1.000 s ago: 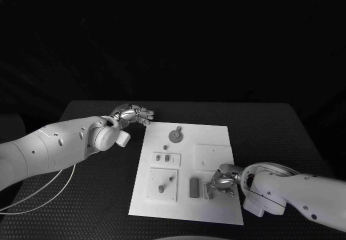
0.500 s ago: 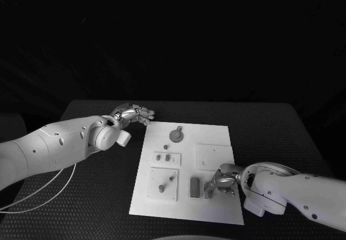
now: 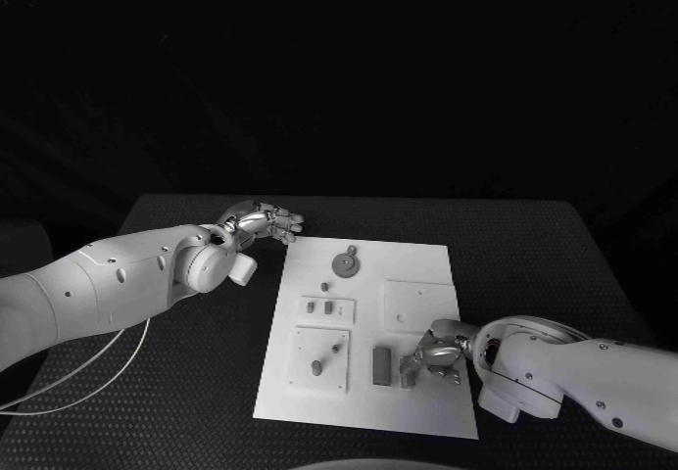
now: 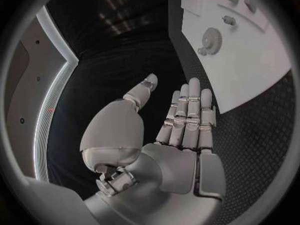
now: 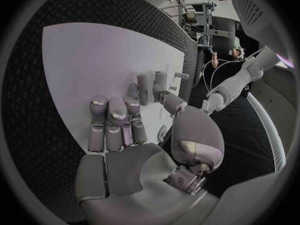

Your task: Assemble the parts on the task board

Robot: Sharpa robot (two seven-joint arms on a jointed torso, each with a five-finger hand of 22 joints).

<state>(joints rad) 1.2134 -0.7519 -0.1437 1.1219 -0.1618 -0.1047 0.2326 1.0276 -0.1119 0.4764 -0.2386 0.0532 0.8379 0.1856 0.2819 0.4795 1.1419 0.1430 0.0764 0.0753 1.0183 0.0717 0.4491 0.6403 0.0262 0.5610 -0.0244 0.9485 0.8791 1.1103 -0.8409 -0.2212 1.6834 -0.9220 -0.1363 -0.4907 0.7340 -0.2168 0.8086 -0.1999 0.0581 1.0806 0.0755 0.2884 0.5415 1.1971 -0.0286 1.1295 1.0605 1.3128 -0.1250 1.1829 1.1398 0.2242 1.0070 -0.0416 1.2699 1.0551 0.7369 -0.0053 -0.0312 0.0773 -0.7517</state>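
The white task board [image 3: 410,416] lies in the middle of the black table. On it sit a grey gear [image 3: 346,262], small pegs [image 3: 328,309], a plate with a lever [image 3: 319,360] and an upright grey block [image 3: 381,365]. My right hand [image 3: 435,360] rests low over the board's near right part, just right of that block. In the right wrist view its fingers [image 5: 112,116] lie bent and together over the board [image 5: 81,60], and the thumb ends beside grey pieces [image 5: 152,85]; nothing is plainly held. My left hand [image 3: 263,222] hovers off the board's far left corner, fingers [image 4: 186,112] extended and empty.
A square recessed plate [image 3: 418,299] lies on the board between the gear and my right hand. A white cable [image 3: 85,377] loops on the table at the near left. Black table surface [image 3: 537,264] surrounds the board on all sides.
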